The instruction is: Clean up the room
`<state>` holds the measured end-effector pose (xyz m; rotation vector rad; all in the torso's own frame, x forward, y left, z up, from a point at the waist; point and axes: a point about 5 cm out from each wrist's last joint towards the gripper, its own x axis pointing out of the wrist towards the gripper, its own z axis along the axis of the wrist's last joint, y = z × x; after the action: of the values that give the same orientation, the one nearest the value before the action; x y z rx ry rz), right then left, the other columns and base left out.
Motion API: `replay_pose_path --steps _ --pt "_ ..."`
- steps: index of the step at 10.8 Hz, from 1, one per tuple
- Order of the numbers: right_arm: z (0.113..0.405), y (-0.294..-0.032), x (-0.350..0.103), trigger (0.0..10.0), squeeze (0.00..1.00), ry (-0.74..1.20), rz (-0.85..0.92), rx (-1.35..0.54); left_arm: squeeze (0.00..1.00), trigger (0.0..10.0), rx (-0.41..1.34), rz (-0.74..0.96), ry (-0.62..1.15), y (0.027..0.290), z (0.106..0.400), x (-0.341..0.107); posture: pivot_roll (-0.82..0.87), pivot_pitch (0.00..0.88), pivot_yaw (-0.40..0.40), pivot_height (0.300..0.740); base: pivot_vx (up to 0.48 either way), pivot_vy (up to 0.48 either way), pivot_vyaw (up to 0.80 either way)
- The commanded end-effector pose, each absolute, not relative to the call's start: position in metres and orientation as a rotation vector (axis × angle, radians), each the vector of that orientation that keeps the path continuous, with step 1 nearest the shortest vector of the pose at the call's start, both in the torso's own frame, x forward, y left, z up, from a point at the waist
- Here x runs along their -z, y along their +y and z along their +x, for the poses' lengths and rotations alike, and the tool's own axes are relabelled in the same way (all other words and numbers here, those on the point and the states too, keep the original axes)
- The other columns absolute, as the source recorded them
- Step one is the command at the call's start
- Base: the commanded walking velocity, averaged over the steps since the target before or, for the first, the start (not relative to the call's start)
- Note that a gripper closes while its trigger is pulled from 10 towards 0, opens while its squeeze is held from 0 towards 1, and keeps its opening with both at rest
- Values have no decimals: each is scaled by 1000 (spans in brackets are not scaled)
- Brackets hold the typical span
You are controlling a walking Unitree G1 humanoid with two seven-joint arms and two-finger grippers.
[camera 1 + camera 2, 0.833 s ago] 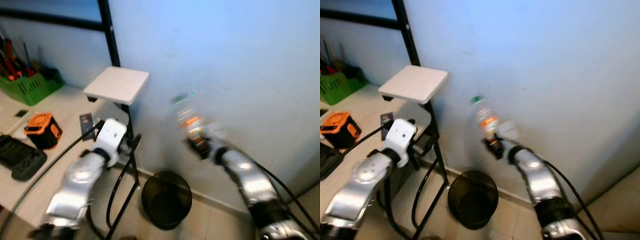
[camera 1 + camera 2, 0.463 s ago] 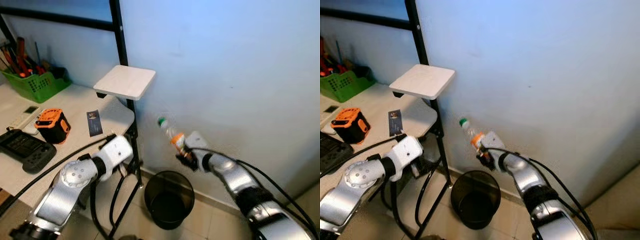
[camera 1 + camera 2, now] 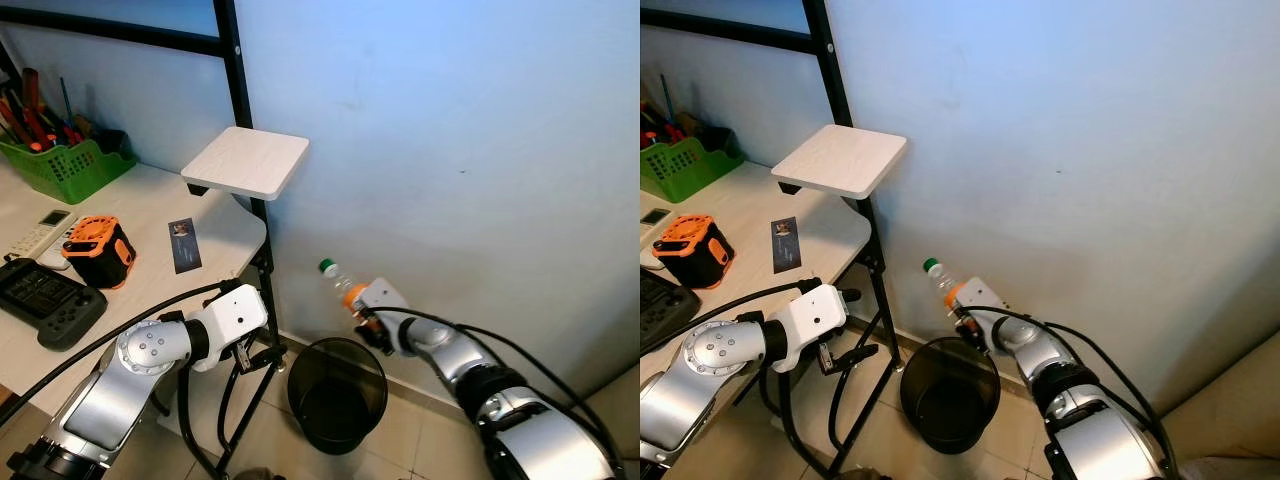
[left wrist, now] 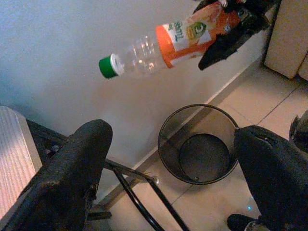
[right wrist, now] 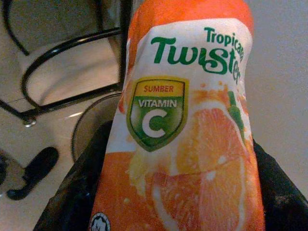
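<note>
Your bottle (image 3: 340,286) sits clamped in the right gripper (image 3: 366,322), lower than half a second ago and above the black bin (image 3: 336,395) by the wall. The left gripper (image 4: 168,178) hangs wide open and empty beside the desk (image 3: 150,205). The bottle's base is hidden by the fingers.

Bottle (image 4: 168,45): clear glossy plastic, green ribbed plastic cap, orange printed film label with slight sheen.
Bin (image 3: 337,396), lower centre: black wire mesh metal, matt.
Left gripper (image 4: 168,185) fingers (image 4: 72,178): black, rough grainy matt coating.
Arms: brushed silver metal, satin shine.
Small shelf (image 3: 246,162), upper left: pale wood-grain laminate, matt.
Floor tiles (image 4: 269,103): beige, glossy.
</note>
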<state>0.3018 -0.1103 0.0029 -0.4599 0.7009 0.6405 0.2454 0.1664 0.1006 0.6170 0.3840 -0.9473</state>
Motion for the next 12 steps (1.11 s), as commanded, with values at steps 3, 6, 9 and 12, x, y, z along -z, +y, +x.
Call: replay_pose_path --steps 3,6,9,12 --pt "304 -106 -5 10000 894 700 -446 -678 729 10000 968 628 385 167 248 -105 38 3 28 740 0 0 0" --pt "302 -105 -3 10000 1000 708 -452 -693 725 10000 970 627 390 167 247 -104 38 0 25 740 0 0 0" --pt "300 -101 -3 10000 1000 705 -445 -728 729 10000 967 624 394 167 245 -103 40 0 22 740 0 0 0" --pt "304 -113 -10 10000 1000 617 -249 -630 729 10000 842 545 417 169 245 -97 35 0 17 740 0 0 0"
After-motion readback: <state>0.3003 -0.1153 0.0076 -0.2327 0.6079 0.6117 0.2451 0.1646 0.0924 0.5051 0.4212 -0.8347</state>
